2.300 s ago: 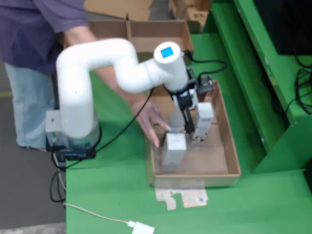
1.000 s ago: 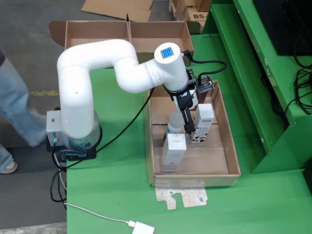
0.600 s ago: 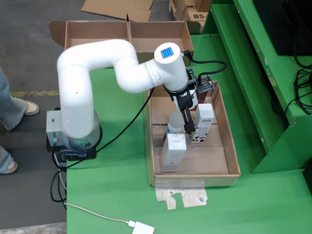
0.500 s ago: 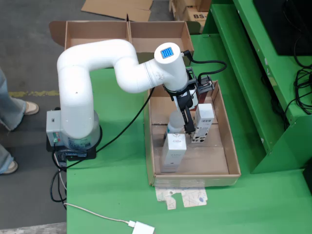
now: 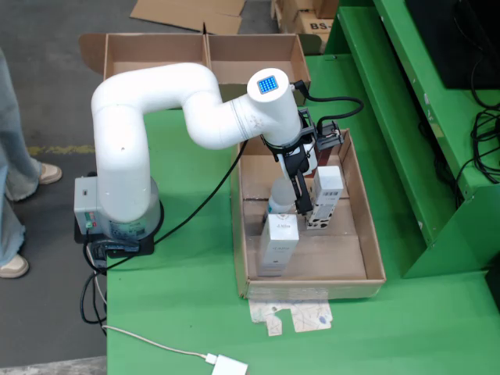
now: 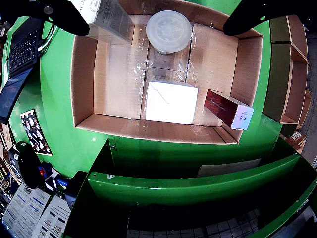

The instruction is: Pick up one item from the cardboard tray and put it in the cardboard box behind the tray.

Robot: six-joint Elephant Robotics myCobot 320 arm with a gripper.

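In the view from above, the cardboard tray (image 5: 312,287) holds a white carton (image 5: 278,242) at the front, a taller white carton (image 5: 326,191) and a capped bottle (image 5: 278,197). My gripper (image 5: 301,205) hangs open between the bottle and the taller carton. The two-part cardboard box (image 5: 205,53) stands behind the tray. In the view that rides on the gripper, my gripper (image 6: 156,25) is spread wide above the bottle's round lid (image 6: 168,30). Below it are the white carton top (image 6: 171,102), a dark red box (image 6: 229,108) and another carton (image 6: 106,19) in the tray (image 6: 148,130).
A person's legs (image 5: 14,156) stand at the left edge, off the table. A cardboard scrap (image 5: 293,316) and a white plug with cable (image 5: 226,364) lie in front of the tray. Green shelving (image 5: 437,156) rises to the right.
A person's hand that reached into the tray has withdrawn, and the person has stepped away to the left. The arm and the tray's items have not moved.
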